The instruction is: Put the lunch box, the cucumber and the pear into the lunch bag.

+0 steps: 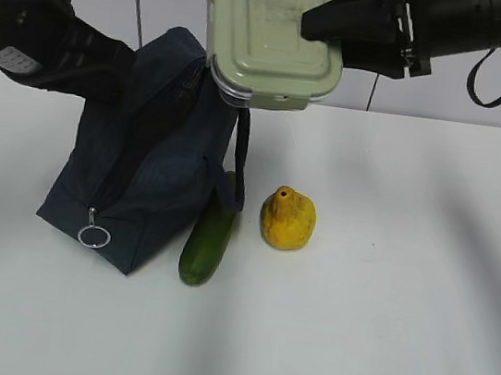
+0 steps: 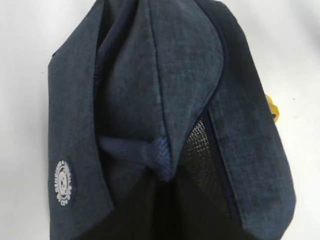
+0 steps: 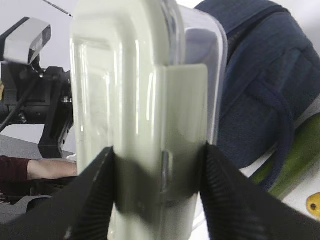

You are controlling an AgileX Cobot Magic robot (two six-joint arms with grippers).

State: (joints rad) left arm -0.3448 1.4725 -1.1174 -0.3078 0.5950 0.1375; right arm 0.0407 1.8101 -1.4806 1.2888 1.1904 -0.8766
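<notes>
A: Item one, box [image 1: 270,36]. Location?

B: In the air at 12 o'clock of the exterior view, just above the bag [image 1: 147,159]. Lid faces the camera, box tipped on edge. Right gripper [image 3: 157,187] is clamped on one long side, a finger on either face; the wrist view shows both pads pressed on glass and lid.

A: Why that grip?

B: Judgement: a side grip leaves a short end free to slide edge-first into a narrow mouth.

A: Item two, bag.

B: Upright at 9 o'clock of centre, navy, ring pull [image 1: 94,236] low on the front. Left gripper: jaws together, hidden among dark fabric at the bag's top in the left wrist view. It looks pinched on the cloth, likely to hold the mouth open, though I cannot tell the exact hold.

A: Items three and four?

B: Cucumber [image 1: 209,238] lies on the table [image 1: 401,311], touching the bag's right base. Pear [image 1: 288,219] stands just right of it, apart. Both not yet packed.
</notes>
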